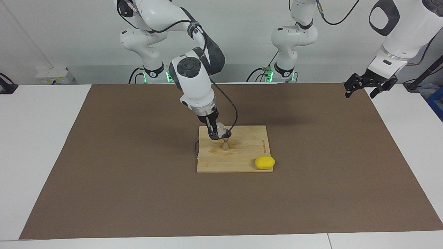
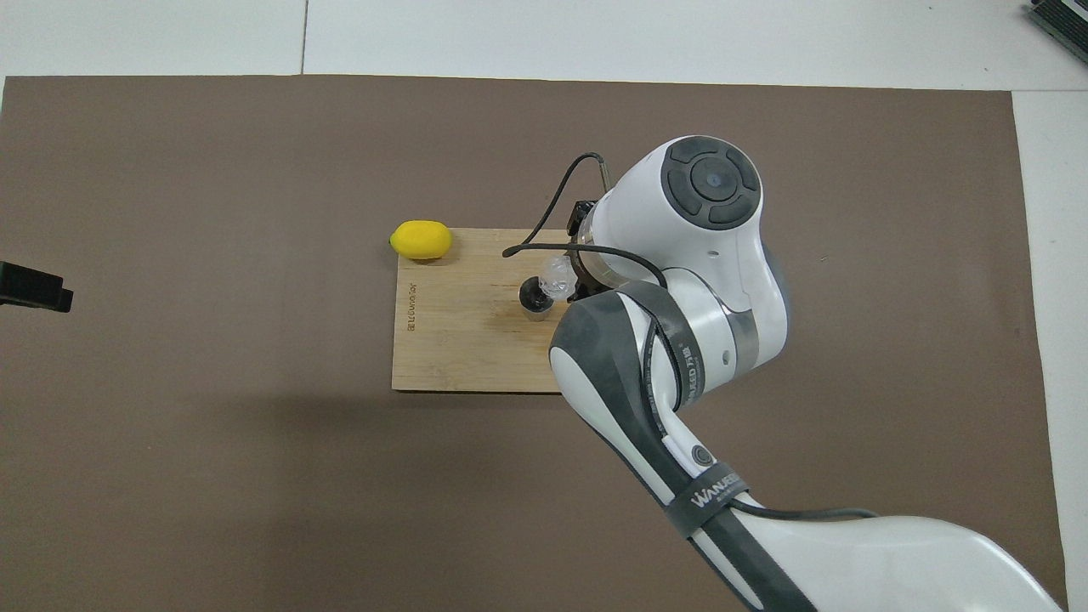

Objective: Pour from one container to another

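A silver hourglass jigger [image 1: 225,142] [image 2: 534,299] stands upright on the wooden cutting board [image 1: 245,157] [image 2: 450,348]. My right gripper [image 1: 216,132] is shut on the small clear glass cup [image 1: 221,130] [image 2: 557,277]. The cup is held tilted, its mouth right over the jigger's top. In the overhead view the right wrist hides most of that gripper. My left gripper [image 1: 368,85] [image 2: 34,287] hangs open with nothing in it, over the mat's edge at the left arm's end of the table, and waits.
A yellow lemon [image 1: 265,162] [image 2: 421,240] lies at the board's corner farthest from the robots, toward the left arm's end. The board sits mid-table on a brown mat [image 1: 138,180]. The right arm's cable loops just above the board.
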You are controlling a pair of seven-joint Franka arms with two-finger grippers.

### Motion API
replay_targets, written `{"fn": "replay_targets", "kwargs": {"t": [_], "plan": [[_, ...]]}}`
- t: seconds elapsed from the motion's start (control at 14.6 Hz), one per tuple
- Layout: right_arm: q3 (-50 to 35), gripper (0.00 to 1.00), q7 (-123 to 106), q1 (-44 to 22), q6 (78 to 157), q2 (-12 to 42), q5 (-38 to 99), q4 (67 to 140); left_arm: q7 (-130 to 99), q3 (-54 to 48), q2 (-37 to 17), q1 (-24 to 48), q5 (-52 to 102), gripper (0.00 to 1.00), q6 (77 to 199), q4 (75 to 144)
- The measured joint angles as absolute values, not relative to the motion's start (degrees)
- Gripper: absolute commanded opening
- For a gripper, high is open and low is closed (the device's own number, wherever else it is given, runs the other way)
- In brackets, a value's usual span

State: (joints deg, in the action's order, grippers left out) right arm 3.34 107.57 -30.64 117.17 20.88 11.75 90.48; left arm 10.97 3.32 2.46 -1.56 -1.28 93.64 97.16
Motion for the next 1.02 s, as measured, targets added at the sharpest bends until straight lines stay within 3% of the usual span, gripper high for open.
{"fn": "replay_targets", "kwargs": {"t": [1.02], "plan": [[3.6,0.00,108.7,-31.9,117.0,21.7,9.6,89.7,9.0,5.9,2.5,1.1,-1.3,1.00,95.5,97.2]]}}
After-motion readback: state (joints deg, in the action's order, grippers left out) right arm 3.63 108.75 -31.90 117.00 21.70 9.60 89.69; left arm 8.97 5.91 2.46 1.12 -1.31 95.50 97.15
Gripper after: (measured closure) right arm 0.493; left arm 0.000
